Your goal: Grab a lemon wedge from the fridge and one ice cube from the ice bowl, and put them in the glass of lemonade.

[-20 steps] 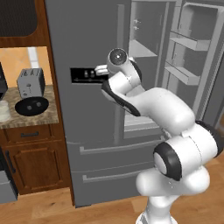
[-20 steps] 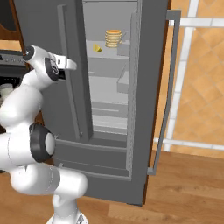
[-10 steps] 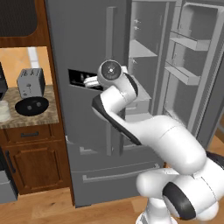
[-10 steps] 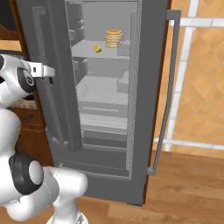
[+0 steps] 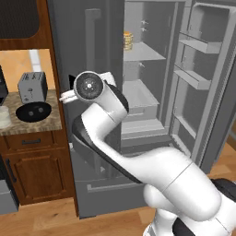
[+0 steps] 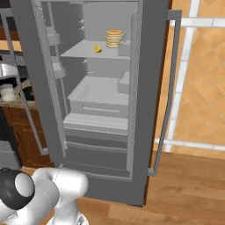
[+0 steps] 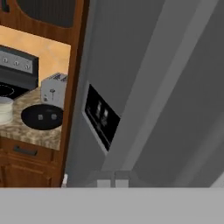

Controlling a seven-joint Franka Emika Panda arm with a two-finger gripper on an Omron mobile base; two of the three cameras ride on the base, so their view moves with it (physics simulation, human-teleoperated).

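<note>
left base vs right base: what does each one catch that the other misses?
Left base alone: the silver toaster beside the ice bowl on the counter, and the robot's arm rising in front of the fridge's partly open left door. Right base alone: the lemon wedge on the upper shelf, left of the pancakes. Shared: the open fridge and the pancake stack.

One fridge (image 6: pixel 149 88), one lemon wedge (image 6: pixel 97 48), one pancake stack (image 6: pixel 114 38), one toaster (image 5: pixel 32 87), one ice bowl (image 5: pixel 33 111)
</note>
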